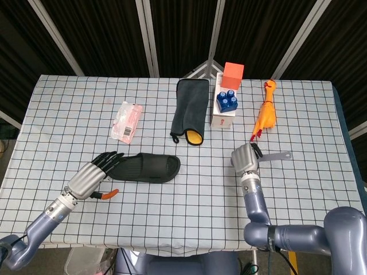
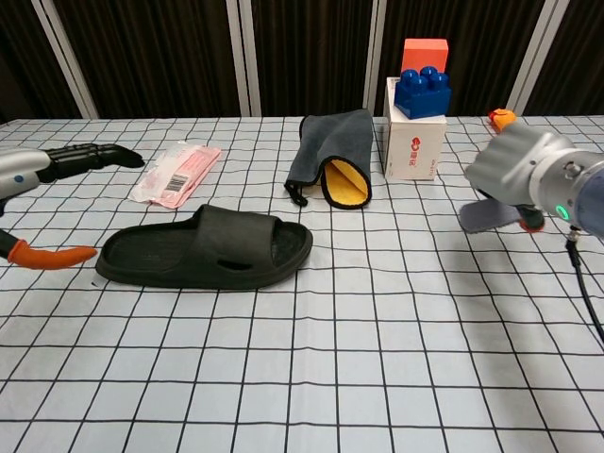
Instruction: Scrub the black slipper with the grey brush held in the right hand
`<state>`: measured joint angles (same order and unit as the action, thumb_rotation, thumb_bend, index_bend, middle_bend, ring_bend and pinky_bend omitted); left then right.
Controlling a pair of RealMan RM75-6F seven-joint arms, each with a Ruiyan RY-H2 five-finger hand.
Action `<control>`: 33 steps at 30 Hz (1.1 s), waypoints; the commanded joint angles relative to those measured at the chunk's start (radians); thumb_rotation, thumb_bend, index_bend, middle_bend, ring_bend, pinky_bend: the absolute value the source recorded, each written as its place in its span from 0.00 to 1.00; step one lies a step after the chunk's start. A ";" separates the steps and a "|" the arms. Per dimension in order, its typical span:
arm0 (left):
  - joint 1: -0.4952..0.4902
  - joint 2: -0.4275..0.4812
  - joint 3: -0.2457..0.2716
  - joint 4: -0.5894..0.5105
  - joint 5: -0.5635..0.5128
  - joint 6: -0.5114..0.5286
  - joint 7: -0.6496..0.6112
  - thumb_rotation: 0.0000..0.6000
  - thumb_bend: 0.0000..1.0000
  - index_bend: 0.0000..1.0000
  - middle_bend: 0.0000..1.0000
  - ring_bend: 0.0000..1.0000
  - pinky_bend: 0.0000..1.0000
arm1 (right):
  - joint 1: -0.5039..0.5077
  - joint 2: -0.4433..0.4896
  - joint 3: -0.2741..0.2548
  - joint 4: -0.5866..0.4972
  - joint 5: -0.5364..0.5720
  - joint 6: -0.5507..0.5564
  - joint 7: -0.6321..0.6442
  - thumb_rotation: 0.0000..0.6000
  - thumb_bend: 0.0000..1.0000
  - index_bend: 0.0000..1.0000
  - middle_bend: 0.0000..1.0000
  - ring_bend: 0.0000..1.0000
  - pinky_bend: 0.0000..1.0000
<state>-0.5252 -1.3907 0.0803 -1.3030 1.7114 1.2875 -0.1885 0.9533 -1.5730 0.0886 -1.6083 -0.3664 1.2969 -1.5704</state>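
Meanwhile, the right hand (image 1: 245,158), closed around the grey brush (image 2: 488,213), hangs over the right side of the table (image 1: 309,189), well apart from the slipper (image 1: 142,167). That single black slipper lies to the hand's left, near the table's middle, its long axis running left to right. Nearer it is the left hand (image 1: 90,177), fingers spread and holding nothing, just off the slipper's left end. By this showing, any further scrubbing would call for a long leftward reach. Also on the table: one pink packet (image 1: 127,121), one dark cloth (image 1: 191,109), one white box (image 1: 222,116) carrying one blue block (image 1: 226,100), one orange block (image 1: 233,73), one rubber chicken (image 1: 265,115).
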 commanded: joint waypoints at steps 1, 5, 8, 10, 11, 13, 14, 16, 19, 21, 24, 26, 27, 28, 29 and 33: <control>0.021 0.021 0.002 -0.004 -0.010 0.021 -0.019 0.67 0.42 0.00 0.01 0.04 0.11 | 0.011 0.050 -0.013 -0.093 0.118 0.032 -0.083 1.00 0.97 0.82 0.69 0.63 0.65; 0.028 0.028 0.001 0.002 -0.021 0.016 -0.016 0.67 0.42 0.00 0.01 0.04 0.11 | 0.020 0.071 -0.022 -0.116 0.160 0.020 -0.094 1.00 0.97 0.82 0.69 0.63 0.63; 0.029 0.029 -0.003 -0.001 -0.025 0.012 -0.014 0.67 0.42 0.00 0.01 0.04 0.11 | 0.022 0.089 -0.022 -0.135 0.171 0.003 -0.074 1.00 0.97 0.82 0.67 0.61 0.60; 0.029 0.029 -0.005 -0.002 -0.025 0.011 -0.011 0.67 0.42 0.00 0.01 0.04 0.11 | 0.022 0.102 -0.020 -0.148 0.165 -0.009 -0.049 1.00 0.97 0.82 0.66 0.60 0.60; 0.030 0.029 -0.006 -0.003 -0.025 0.010 -0.009 0.67 0.42 0.00 0.01 0.04 0.11 | 0.022 0.111 -0.019 -0.156 0.158 -0.016 -0.030 1.00 0.97 0.81 0.65 0.60 0.60; 0.030 0.029 -0.006 -0.004 -0.025 0.007 -0.006 0.67 0.42 0.00 0.01 0.04 0.11 | 0.021 0.124 -0.016 -0.165 0.150 -0.032 -0.002 1.00 0.97 0.79 0.63 0.60 0.59; 0.030 0.029 -0.006 -0.003 -0.026 0.005 -0.005 0.68 0.42 0.00 0.01 0.04 0.11 | 0.021 0.130 -0.015 -0.170 0.149 -0.044 0.013 1.00 0.97 0.76 0.62 0.59 0.58; 0.030 0.027 -0.007 -0.001 -0.029 -0.001 -0.003 0.67 0.42 0.00 0.01 0.04 0.11 | 0.017 0.144 -0.008 -0.181 0.153 -0.078 0.054 1.00 0.97 0.70 0.59 0.58 0.57; 0.032 0.022 -0.009 0.007 -0.032 -0.003 -0.006 0.67 0.42 0.00 0.01 0.04 0.11 | 0.013 0.162 -0.010 -0.186 0.139 -0.131 0.109 1.00 0.97 0.56 0.52 0.55 0.56; 0.032 0.019 -0.010 0.013 -0.033 -0.007 -0.007 0.67 0.41 0.00 0.01 0.04 0.11 | 0.010 0.169 -0.011 -0.187 0.127 -0.168 0.155 1.00 0.97 0.49 0.48 0.53 0.55; 0.032 0.017 -0.012 0.015 -0.031 -0.006 -0.005 0.67 0.41 0.00 0.01 0.04 0.11 | 0.009 0.169 -0.024 -0.177 0.082 -0.210 0.204 1.00 0.97 0.47 0.47 0.52 0.54; 0.034 0.017 -0.012 0.013 -0.030 -0.004 -0.001 0.68 0.41 0.00 0.01 0.04 0.11 | 0.008 0.165 -0.036 -0.165 0.054 -0.223 0.231 1.00 0.97 0.47 0.46 0.52 0.54; 0.035 0.017 -0.012 0.012 -0.029 -0.003 0.000 0.68 0.41 0.00 0.01 0.04 0.11 | 0.009 0.163 -0.042 -0.161 0.047 -0.227 0.240 1.00 0.97 0.47 0.46 0.52 0.54; 0.036 0.018 -0.011 0.011 -0.029 -0.002 0.002 0.68 0.41 0.00 0.01 0.04 0.11 | 0.010 0.161 -0.047 -0.158 0.042 -0.229 0.248 1.00 0.97 0.46 0.45 0.52 0.54; 0.037 0.019 -0.011 0.010 -0.028 -0.001 0.004 0.68 0.41 0.00 0.01 0.04 0.11 | 0.011 0.160 -0.052 -0.155 0.037 -0.230 0.256 1.00 0.97 0.42 0.43 0.51 0.54; 0.042 0.024 -0.012 0.006 -0.029 0.004 0.007 0.68 0.41 0.00 0.01 0.04 0.11 | 0.015 0.162 -0.066 -0.154 0.016 -0.215 0.283 1.00 0.73 0.05 0.30 0.43 0.49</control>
<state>-0.4833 -1.3672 0.0682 -1.2969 1.6827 1.2914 -0.1816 0.9669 -1.4117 0.0270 -1.7625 -0.3442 1.0764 -1.2937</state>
